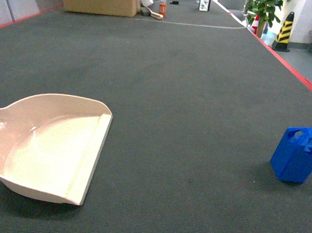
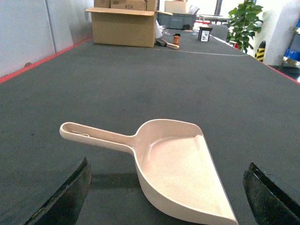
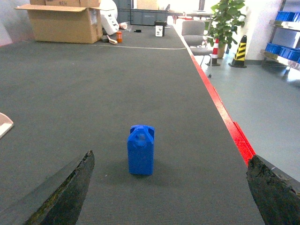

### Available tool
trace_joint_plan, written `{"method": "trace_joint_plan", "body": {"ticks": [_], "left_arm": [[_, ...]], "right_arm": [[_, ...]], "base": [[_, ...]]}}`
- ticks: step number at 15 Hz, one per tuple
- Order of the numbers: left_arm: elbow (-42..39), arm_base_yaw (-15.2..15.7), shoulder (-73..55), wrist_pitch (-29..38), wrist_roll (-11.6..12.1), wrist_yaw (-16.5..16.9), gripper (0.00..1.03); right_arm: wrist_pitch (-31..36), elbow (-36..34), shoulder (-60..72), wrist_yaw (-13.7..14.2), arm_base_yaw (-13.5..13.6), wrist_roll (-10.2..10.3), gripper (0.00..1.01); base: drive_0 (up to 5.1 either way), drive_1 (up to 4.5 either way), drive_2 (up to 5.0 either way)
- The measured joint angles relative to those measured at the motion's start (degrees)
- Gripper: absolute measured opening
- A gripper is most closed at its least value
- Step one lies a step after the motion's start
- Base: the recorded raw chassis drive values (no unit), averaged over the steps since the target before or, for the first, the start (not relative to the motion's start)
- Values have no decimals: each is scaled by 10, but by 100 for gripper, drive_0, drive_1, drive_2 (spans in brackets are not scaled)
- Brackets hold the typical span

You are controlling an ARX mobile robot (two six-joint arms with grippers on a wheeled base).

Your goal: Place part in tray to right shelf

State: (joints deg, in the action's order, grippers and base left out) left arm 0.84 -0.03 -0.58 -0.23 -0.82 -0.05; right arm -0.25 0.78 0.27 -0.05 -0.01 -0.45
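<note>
Part (image 1: 298, 154) stood upright on the dark table top (image 1: 190, 97) at near right, well apart from the empty tray (image 1: 45, 145) at near left. Left end effector (image 2: 166, 197) and right end effector (image 3: 171, 187) both gaped wide, holding nothing.

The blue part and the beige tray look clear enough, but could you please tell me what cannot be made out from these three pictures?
- Tray: its handle is cut off by the head view's left edge.
- Part: its base and far side are hidden in both views showing it.
- Left pincer and right pincer: only finger edges show at the bottom corners of the wrist views.
- Right shelf: only a cropped rack with blue crates at the right wrist view's edge; unclear whether it is the target.
</note>
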Motion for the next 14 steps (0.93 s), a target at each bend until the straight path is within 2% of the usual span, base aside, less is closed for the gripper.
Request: {"method": "trace_joint_plan", "body": {"ticks": [14], "left_arm": [[0,0,0,0,0,0,98]], "right_arm": [[0,0,0,0,0,0,98]], "base": [[0,0,0]]}}
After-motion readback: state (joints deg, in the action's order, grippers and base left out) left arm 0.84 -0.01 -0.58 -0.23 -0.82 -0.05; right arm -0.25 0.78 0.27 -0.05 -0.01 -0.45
